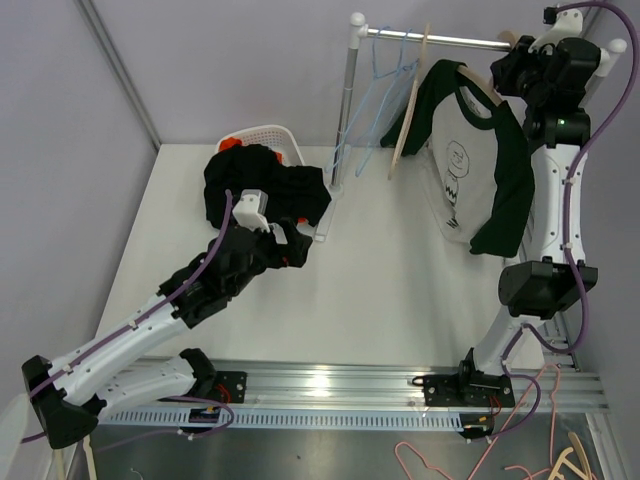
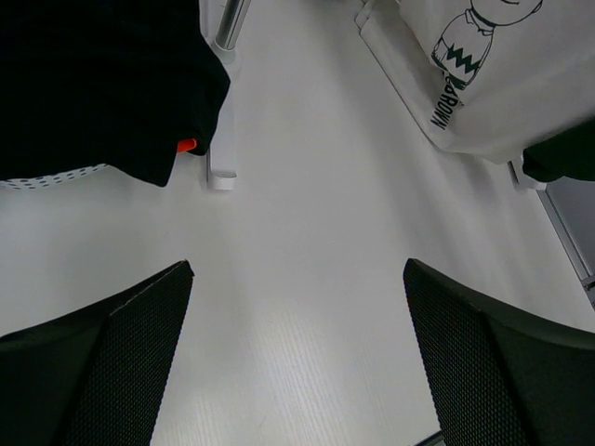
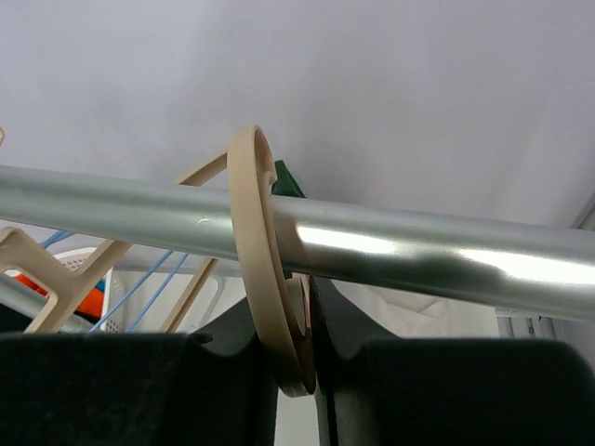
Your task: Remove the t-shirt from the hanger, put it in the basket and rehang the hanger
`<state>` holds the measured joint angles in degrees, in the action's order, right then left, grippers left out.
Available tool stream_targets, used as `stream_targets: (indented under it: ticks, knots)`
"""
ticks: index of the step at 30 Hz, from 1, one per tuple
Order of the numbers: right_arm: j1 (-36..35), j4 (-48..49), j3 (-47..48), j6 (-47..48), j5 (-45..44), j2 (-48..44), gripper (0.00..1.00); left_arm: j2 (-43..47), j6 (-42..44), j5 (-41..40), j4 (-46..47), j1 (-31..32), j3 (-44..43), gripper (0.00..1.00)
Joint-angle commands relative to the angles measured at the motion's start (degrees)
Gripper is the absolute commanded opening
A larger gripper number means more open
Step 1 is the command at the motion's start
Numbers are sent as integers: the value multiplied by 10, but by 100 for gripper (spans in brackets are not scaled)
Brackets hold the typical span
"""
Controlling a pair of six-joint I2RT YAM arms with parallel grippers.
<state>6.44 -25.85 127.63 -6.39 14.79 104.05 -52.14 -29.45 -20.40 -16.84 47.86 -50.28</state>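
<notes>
Hangs at two o'clock of the top view as a white t-shirt (image 1: 455, 165) with dark sleeves, draped over a wooden hanger (image 3: 253, 242) and not yet off it. Loops by that hanger's hook over the metal rail (image 3: 418, 246), near the middle of the right wrist view. Pinches the hook's lower end from six o'clock with the right gripper (image 3: 311, 372), fingers pressed together on it and holding nothing else. Leaves the left gripper (image 2: 297, 353) spread wide and empty above bare table (image 1: 400, 290), well off at eight o'clock of the shirt, just beside dark clothes (image 1: 262, 185) heaped over a white basket (image 1: 278, 135).

Looks riskiest at the hook. Offers only a thin, curved piece to grip, so may let it twist or slide between the fingers once the shirt's weight swings. Needs a clear rise before any sideways pull; otherwise catches the hook tip on the rail and jerks the whole rack. Crowds spare hangers (image 1: 395, 90) at nine o'clock along the same rail, so invites a tangle if moved that way. Depends on the left gripper crossing toward three o'clock past the basket and rack post (image 1: 350, 100), with a chance of brushing either. Could also snag collar or long sleeves on the hanger's shoulders if tugged from one side only, pulling the hanger out of the pinch.
</notes>
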Motion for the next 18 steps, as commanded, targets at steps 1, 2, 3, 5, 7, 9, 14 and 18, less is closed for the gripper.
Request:
stream_targets:
  ticks: [1,2,3,5,7,9,14,18]
  knots:
    - [-4,24,37,2,-8,25,17,11,12,-8,19,6,7,99]
    - [-5,17,38,2,-8,26,16,10,12,-9,17,6,7,100]
    - [-6,12,39,5,-9,26,17,10,12,-8,17,6,7,99]
    - [-12,4,32,12,-18,19,20,10,12,-8,16,6,6,100]
    - [-20,6,13,19,-33,5,17,10,11,-7,15,7,6,100]
    - [-22,6,3,20,-38,-2,0,9,10,-7,15,7,7,99]
    - [-24,6,15,10,-26,-5,0,5,14,-5,16,7,1,100]
    - [-48,-25,105,11,-58,13,0,-6,26,-10,14,14,-23,100]
